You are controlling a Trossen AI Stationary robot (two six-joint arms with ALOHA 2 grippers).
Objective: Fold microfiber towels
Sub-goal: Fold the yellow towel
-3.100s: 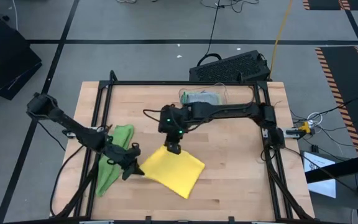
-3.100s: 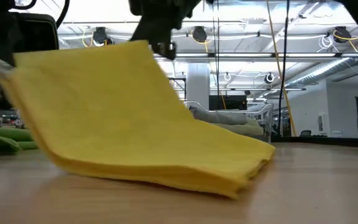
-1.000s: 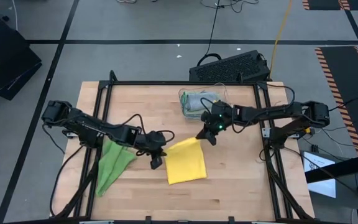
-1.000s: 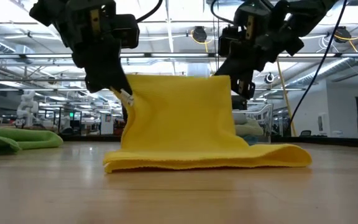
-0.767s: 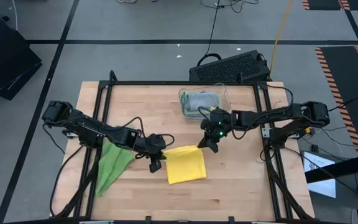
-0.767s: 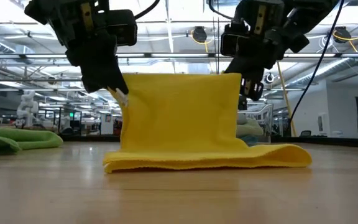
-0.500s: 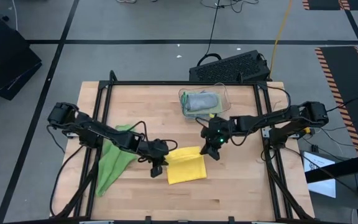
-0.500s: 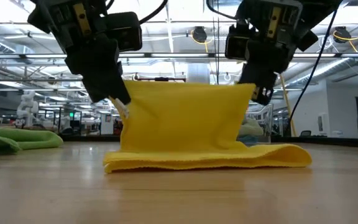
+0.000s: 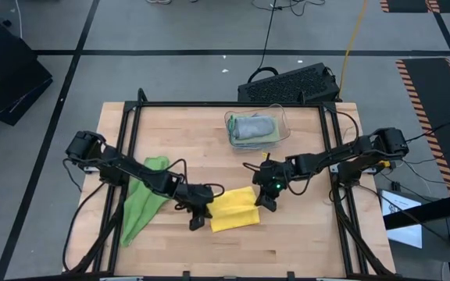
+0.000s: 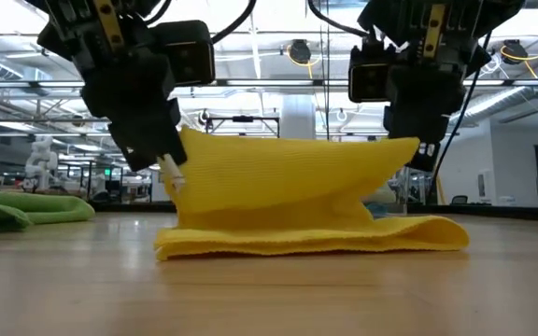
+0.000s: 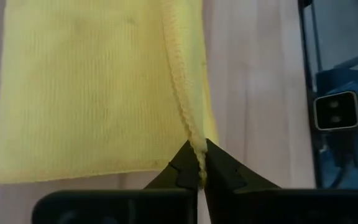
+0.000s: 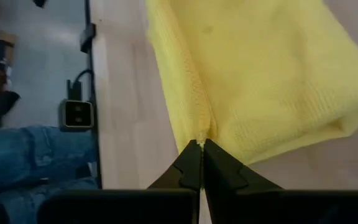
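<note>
The yellow towel [image 9: 237,211] lies at the table's middle, near the front. Its lower part rests flat on the wood [image 10: 306,245], and its upper layer [image 10: 297,173] is held up over it by two corners. My left gripper [image 9: 197,221] is shut on the left raised corner. My right gripper [image 9: 266,203] is shut on the right raised corner. A bright green towel [image 9: 141,204] lies crumpled on the table to the left. Grey towels lie in the clear bin [image 9: 256,129] at the far side. My left gripper pinches the towel's hemmed edge at its left raised corner [image 11: 196,149] between its two fingertips, slanting down from the table's left. The layer sags from it toward the other corner. My right gripper pinches the hemmed edge at the right raised corner [image 12: 201,138] between its two fingertips, slanting down from the right. That corner [image 10: 409,147] is lifted clear, and the cloth between the corners is slack.
The black frame rails [image 9: 131,140] run along the table's left, far and right sides. A dark keyboard-like object [image 9: 291,84] sits beyond the far edge. Bare wood [image 9: 303,242] lies at the front right.
Both grippers have gone toward the table's near edge and down, carrying the towel's raised edge with them. The upper layer stood nearly upright and now leans over the lower part and sags in the middle. The lower part has stayed on the table.
</note>
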